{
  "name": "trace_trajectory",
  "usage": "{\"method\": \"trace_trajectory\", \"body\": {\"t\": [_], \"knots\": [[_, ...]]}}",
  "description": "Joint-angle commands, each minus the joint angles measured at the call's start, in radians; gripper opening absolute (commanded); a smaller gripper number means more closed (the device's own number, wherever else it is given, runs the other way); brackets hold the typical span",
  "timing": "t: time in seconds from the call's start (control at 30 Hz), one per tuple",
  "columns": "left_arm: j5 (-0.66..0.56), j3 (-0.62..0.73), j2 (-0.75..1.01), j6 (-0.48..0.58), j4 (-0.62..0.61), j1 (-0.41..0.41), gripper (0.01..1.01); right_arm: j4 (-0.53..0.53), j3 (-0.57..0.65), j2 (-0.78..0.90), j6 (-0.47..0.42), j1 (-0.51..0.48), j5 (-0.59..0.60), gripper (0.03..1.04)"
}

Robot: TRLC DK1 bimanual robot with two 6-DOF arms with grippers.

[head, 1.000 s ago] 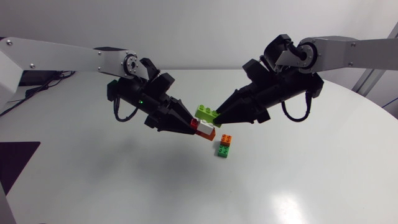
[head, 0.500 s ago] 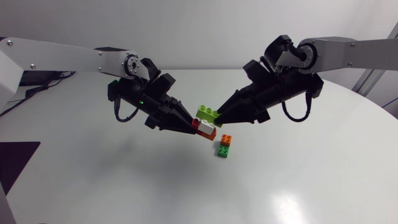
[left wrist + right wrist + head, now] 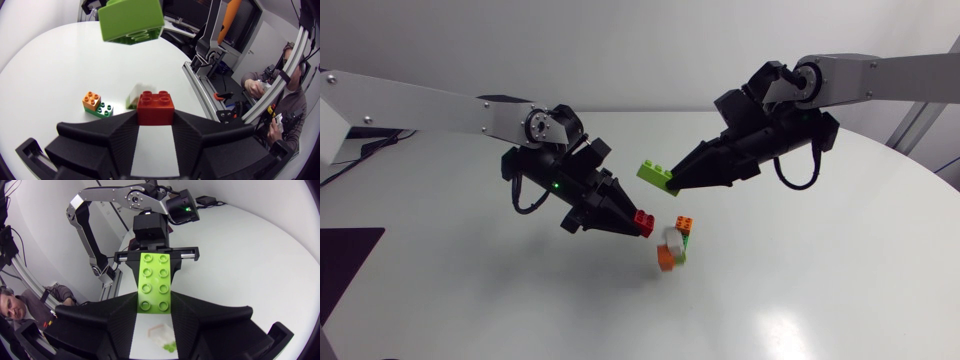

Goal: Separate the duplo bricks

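High above and well clear of the orange-green stack (image 3: 684, 229) on the counter (image 3: 820, 290), the right tool (image 3: 673, 181) is clamping a lime brick (image 3: 654, 174) between both fingers, the brick's far end sticking out past the tips; beside the stack, raised off the counter, the left tool (image 3: 637, 222) is pinching a red brick (image 3: 643, 218) at its fingertips; a blurred white-and-orange piece (image 3: 668, 253) is showing just beside the stack, whether resting or not I cannot tell.

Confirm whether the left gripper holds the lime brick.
No, the left gripper grips a red brick; the right gripper holds the lime brick.
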Motion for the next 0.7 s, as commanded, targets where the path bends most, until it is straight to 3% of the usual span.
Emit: {"method": "trace_trajectory", "body": {"t": [0.0,0.37,0.53,0.67], "knots": [[0.003,-0.018,-0.029,-0.011,0.006,0.01,0.228,-0.022,0.004,0.024,-0.039,-0.009,-0.014,0.19],[-0.004,-0.018,0.001,-0.014,0.019,0.066,0.23,0.044,-0.064,-0.019,-0.044,-0.012,0.086,0.18],[-0.018,-0.021,0.049,-0.016,0.025,0.088,0.231,0.326,-0.217,-0.135,0.112,-0.004,0.278,0.18],[-0.06,-0.021,0.095,-0.048,0.069,0.103,0.236,0.39,-0.283,-0.152,0.117,-0.033,0.368,0.18]]}}
